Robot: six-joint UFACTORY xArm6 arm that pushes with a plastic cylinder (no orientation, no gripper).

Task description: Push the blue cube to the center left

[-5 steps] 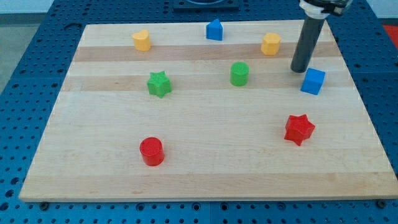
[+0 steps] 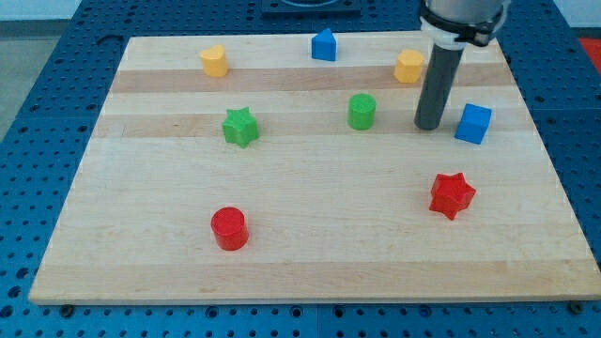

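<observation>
The blue cube [image 2: 473,123] sits on the wooden board [image 2: 310,272] at the view's right, a little above mid-height. My tip [image 2: 430,126] rests on the board just left of the blue cube, with a small gap between them. The dark rod rises from there toward the view's top.
A yellow block [image 2: 408,67] lies above-left of my tip. A green cylinder [image 2: 362,111] is to its left. A red star [image 2: 452,195] lies below the cube. A blue block [image 2: 324,45], a yellow block [image 2: 214,60], a green star [image 2: 240,126] and a red cylinder [image 2: 229,228] lie further left.
My tip has moved left and slightly down, from above-left of the blue cube to directly left of it. No block has moved.
</observation>
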